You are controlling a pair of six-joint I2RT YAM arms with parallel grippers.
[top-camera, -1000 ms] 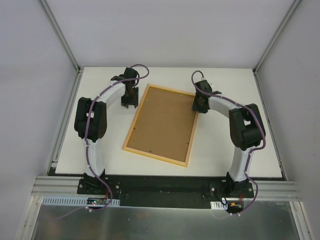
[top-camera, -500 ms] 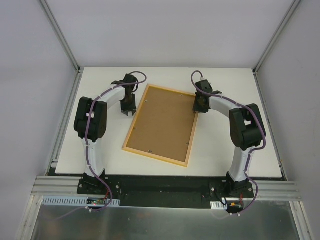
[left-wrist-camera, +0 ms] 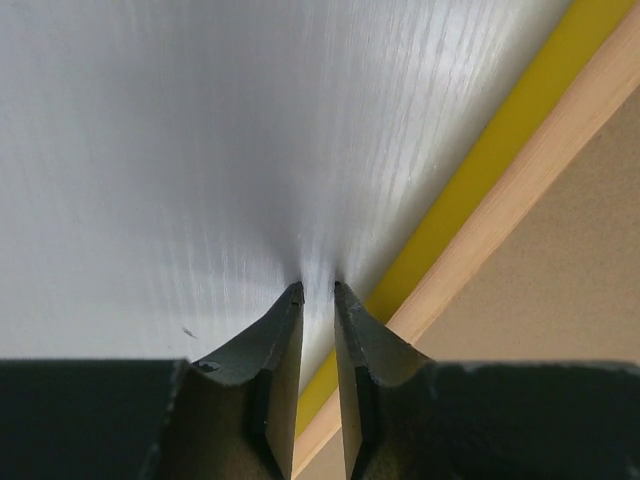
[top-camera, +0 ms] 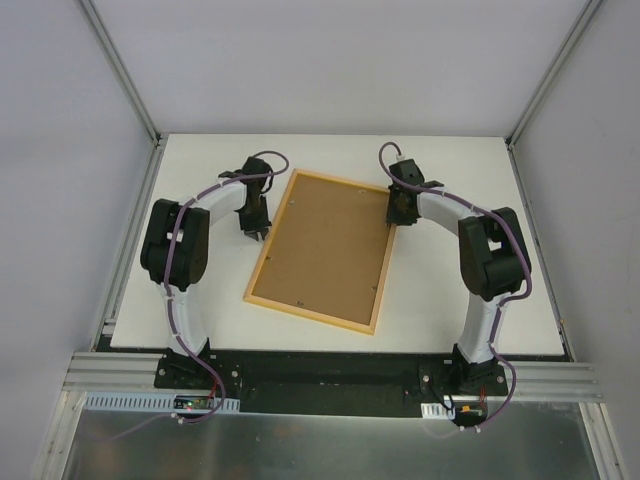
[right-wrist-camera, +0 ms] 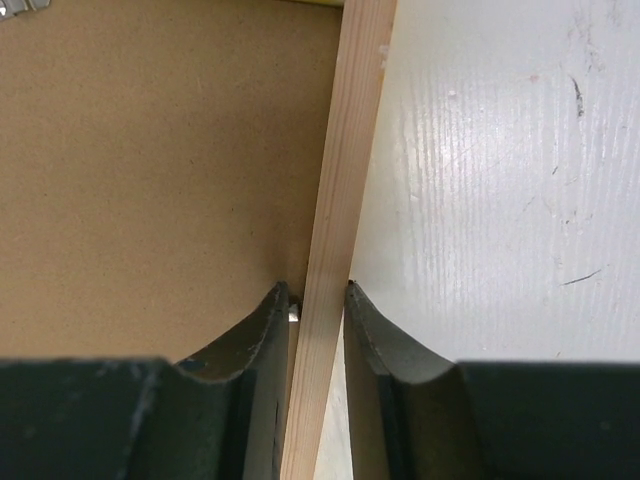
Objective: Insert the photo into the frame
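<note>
Bare table [top-camera: 450, 300] right of frame [top-camera: 322, 246]; arms flank frame's far corners.

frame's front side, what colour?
Bright yellow; the frame lies back-up, so only a strip shows, best in the left wrist view.

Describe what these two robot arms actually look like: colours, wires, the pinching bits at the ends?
Both the left arm and the right arm have white curved shells with chunky black joint housings. A purple cable runs along each, looping free near the wrist. The left gripper and right gripper are dark, nearly black, with jaws that taper to narrow curved tips.
</note>
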